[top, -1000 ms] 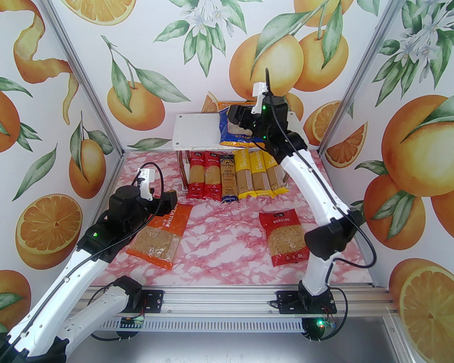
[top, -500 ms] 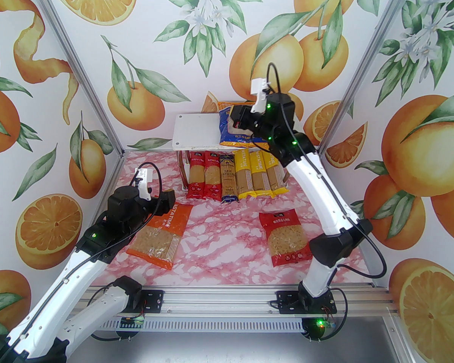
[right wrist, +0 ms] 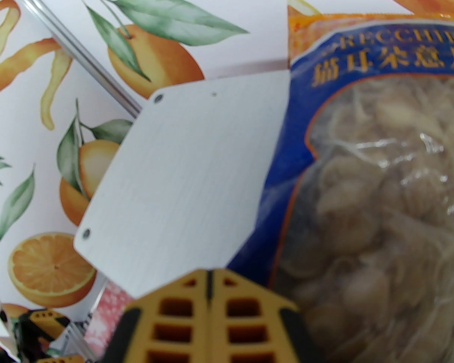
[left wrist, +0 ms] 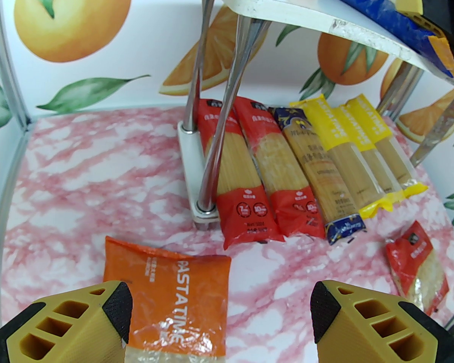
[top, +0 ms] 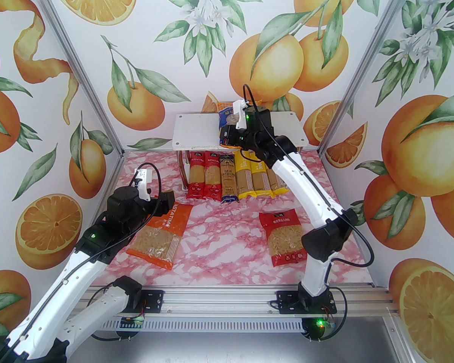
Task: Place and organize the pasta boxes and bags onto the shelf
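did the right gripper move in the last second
Yes. The right gripper shifted left and nearer across the shelf, to the blue bag's near edge.

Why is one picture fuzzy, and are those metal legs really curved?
Right wrist view: the blue bag lies close to the lens and looks soft, the shelf board crisper. Left wrist view: the wide lens likely bows the chrome legs, which glint. Top external view: evenly lit, sharp.
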Robot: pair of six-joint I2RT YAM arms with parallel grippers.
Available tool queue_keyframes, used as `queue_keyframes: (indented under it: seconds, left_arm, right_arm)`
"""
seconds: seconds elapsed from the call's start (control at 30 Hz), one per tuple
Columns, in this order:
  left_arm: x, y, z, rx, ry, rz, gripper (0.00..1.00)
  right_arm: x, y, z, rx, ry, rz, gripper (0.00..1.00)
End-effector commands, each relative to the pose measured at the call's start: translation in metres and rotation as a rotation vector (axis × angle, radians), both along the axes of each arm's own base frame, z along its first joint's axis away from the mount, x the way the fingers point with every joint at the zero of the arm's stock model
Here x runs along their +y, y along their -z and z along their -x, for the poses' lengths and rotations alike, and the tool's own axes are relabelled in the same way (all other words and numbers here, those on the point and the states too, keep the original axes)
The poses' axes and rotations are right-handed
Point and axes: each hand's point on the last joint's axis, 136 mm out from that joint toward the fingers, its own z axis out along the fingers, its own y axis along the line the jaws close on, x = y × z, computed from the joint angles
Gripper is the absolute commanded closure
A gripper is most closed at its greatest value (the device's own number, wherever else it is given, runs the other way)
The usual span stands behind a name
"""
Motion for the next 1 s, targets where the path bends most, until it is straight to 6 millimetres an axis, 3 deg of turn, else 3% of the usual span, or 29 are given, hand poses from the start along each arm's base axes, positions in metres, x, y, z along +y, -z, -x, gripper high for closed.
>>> queue_keyframes:
  seconds: [0.0, 0.13, 0.23, 0.33, 0.4, 0.53, 0.67, 0.83, 0.97]
  left_arm:
    - [0.002, 0.001, 0.003, 0.006, -0.003, 0.011, 0.18]
    - [0.001, 0.000, 0.003, 0.003, 0.003, 0.017, 0.18]
    - [0.001, -0.001, 0.005, 0.002, 0.008, 0.015, 0.18]
    - [0.002, 0.001, 0.010, 0.006, 0.015, 0.005, 0.18]
    - [0.004, 0.004, 0.014, 0.009, 0.019, -0.002, 0.19]
    - [0.004, 0.020, 0.022, 0.037, 0.027, 0.006, 0.18]
    - [0.000, 0.042, 0.025, 0.086, 0.040, 0.023, 0.20]
    - [-0.006, 0.050, 0.030, 0.098, 0.078, 0.047, 0.20]
    - [-0.009, 0.050, 0.030, 0.096, 0.093, 0.051, 0.17]
  right_arm:
    - [0.008, -0.015, 0.009, -0.017, -0.089, -0.077, 1.00]
    - [0.005, -0.086, 0.019, -0.179, -0.160, -0.258, 0.93]
    - [-0.004, -0.134, 0.038, -0.290, -0.184, -0.294, 0.86]
    - [-0.021, -0.155, 0.064, -0.337, -0.166, -0.237, 0.76]
    - [-0.040, -0.148, 0.078, -0.323, -0.104, -0.156, 0.70]
    - [-0.090, -0.095, 0.114, -0.227, 0.052, 0.065, 0.45]
    - [-0.146, -0.006, 0.159, -0.043, 0.218, 0.255, 0.29]
    - [-0.210, 0.090, 0.224, 0.215, 0.392, 0.375, 0.24]
    - [-0.232, 0.153, 0.264, 0.400, 0.444, 0.400, 0.16]
